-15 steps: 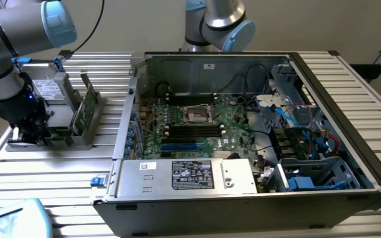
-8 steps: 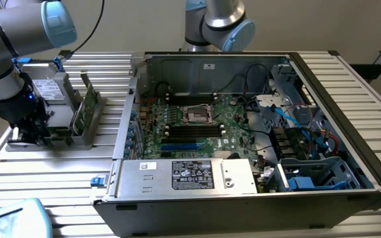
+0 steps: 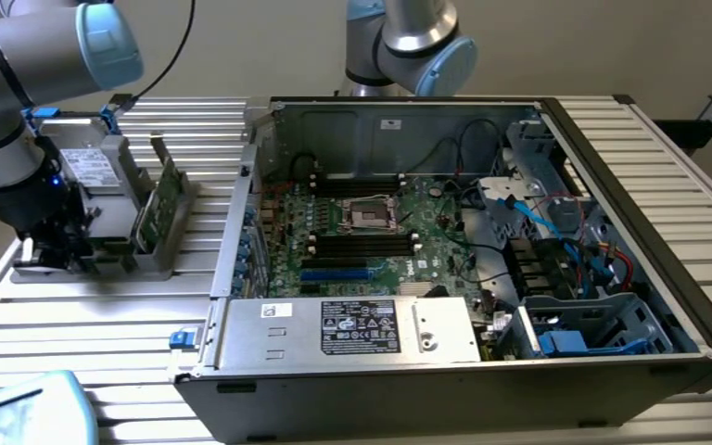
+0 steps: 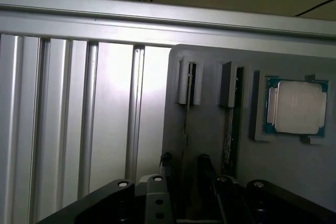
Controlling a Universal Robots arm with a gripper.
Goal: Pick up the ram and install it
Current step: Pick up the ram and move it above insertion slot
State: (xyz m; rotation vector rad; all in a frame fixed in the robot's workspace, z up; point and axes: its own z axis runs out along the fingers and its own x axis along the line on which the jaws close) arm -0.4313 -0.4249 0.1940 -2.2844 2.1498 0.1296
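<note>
**Claw straddles the ram; pick-up not yet made**

The black two-fingered claw (image 4: 184, 174) stands partly open and holds nothing. Its fingers flank the ram (image 4: 185, 124), a thin green circuit-board stick standing on edge in a grey slotted holder (image 4: 210, 119). A clean grasp calls for squared pads on the board's faces. The open black computer case (image 3: 455, 399) sits well apart.
</note>
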